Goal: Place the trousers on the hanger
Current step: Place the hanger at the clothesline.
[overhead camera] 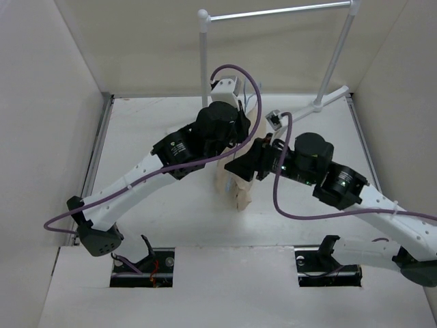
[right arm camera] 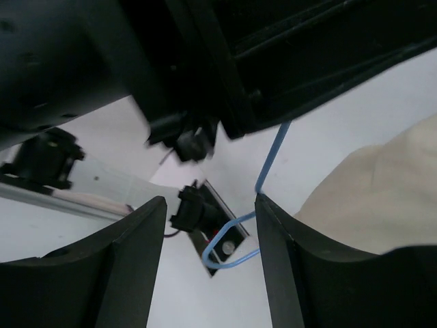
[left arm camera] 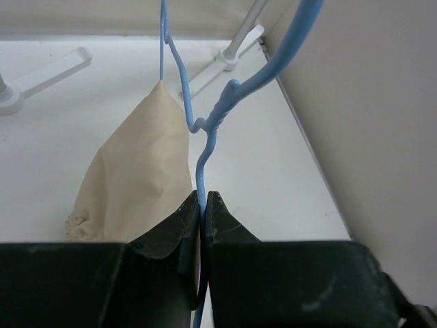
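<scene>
The hanger [left arm camera: 205,157] is a thin light-blue wire one. My left gripper [left arm camera: 203,201] is shut on its wire just below the twisted neck and holds it up above the table. The cream trousers [left arm camera: 136,178] hang draped over the hanger, to the left of the fingers; in the top view they [overhead camera: 237,190] hang between the two arms. My right gripper [right arm camera: 212,212] is open, with the hanger's wire [right arm camera: 270,160] and its curved end between the fingers, untouched. The trousers [right arm camera: 369,184] lie just beyond its right finger. In the top view the right gripper [overhead camera: 244,164] is beside the trousers.
A white garment rack with a silver bar [overhead camera: 280,11] stands at the back, its post [overhead camera: 203,55] just behind the left wrist and its feet [left arm camera: 225,58] on the table. White walls close in on the left, right and back.
</scene>
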